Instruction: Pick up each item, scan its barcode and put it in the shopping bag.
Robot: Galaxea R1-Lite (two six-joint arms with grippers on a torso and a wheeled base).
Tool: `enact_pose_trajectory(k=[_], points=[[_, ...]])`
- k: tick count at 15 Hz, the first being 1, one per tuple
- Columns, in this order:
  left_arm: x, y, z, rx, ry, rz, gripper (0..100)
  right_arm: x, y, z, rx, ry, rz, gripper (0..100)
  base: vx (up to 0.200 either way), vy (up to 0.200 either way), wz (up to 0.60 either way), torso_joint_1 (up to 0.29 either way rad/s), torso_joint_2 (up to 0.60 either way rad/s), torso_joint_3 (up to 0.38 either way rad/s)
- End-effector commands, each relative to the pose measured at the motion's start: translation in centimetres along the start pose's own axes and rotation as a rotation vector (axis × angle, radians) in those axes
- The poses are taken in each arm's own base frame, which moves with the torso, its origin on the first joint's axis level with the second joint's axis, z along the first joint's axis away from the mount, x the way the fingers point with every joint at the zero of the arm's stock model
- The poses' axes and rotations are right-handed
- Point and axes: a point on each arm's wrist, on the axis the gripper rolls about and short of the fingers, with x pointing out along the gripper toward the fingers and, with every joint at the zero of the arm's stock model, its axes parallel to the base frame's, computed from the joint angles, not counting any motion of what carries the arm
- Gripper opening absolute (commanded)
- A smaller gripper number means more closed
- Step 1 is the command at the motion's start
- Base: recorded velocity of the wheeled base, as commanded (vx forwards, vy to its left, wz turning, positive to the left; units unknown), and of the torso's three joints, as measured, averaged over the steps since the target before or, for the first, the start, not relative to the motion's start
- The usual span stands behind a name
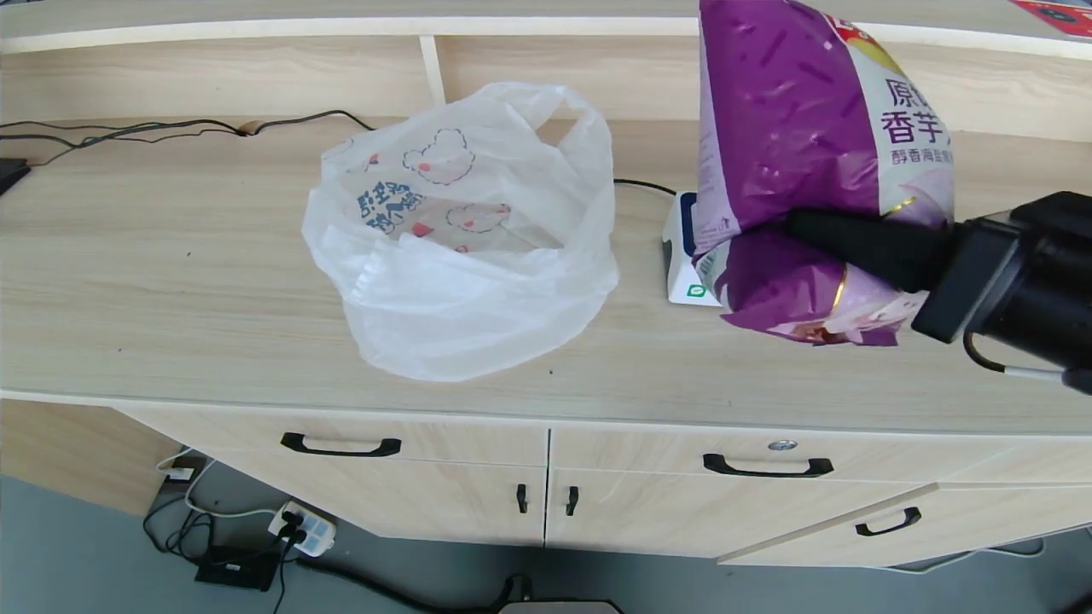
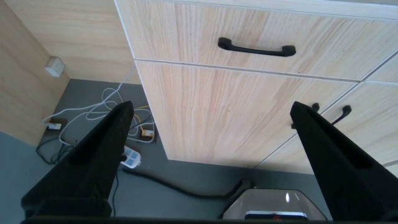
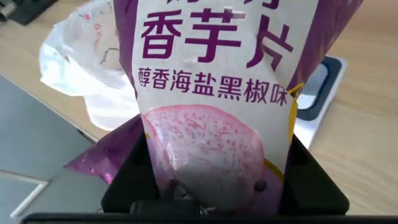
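Down on our left, our left gripper hangs in front of the wooden cabinet. Its two dark fingers are spread wide with nothing between them. Up on the counter, black cables trail along the far left. Near the middle sits the white shopping bag, slumped, with its mouth open upward. Just right of it we see a white scanner, partly hidden behind the purple snack bag. We hold that snack bag upright above the counter, our right gripper pinching it across its lower part. We cannot tell whether it touches the scanner.
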Motion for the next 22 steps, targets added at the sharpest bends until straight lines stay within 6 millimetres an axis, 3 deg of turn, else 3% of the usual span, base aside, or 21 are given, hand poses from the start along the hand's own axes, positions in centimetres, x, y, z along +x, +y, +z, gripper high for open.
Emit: enact_pose_trajectory(k=[1, 6, 9, 17, 19, 22], points=[[0.0, 0.0, 0.0, 0.0, 0.001, 0.0, 100, 2.6, -2.2, -0.6, -0.17, 0.047, -0.127, 0, 0.0, 0.0, 0.0, 0.0, 0.0, 0.0], [0.0, 0.0, 0.0, 0.0, 0.001, 0.0, 100, 6.6, -5.2, -0.4, -0.563, 0.029, -0.22, 0, 0.0, 0.0, 0.0, 0.0, 0.0, 0.0], [0.0, 0.0, 0.0, 0.0, 0.003, 0.0, 100, 8.6, -5.5, 0.0, -0.6, -0.009, -0.227, 0, 0.0, 0.0, 0.0, 0.0, 0.0, 0.0], [0.0, 0.0, 0.0, 0.0, 0.001, 0.0, 100, 8.9, -5.8, -0.6, -0.667, 0.017, -0.216, 0, 0.0, 0.0, 0.0, 0.0, 0.0, 0.0], [0.0, 0.0, 0.0, 0.0, 0.001, 0.0, 100, 8.6, -5.7, -0.1, -0.669, 0.001, -0.223, 0, 0.0, 0.0, 0.0, 0.0, 0.0, 0.0], [0.0, 0.0, 0.0, 0.0, 0.001, 0.0, 100, 5.9, -3.6, 2.5, -0.66, -0.115, -0.216, 0, 0.0, 0.0, 0.0, 0.0, 0.0, 0.0]])
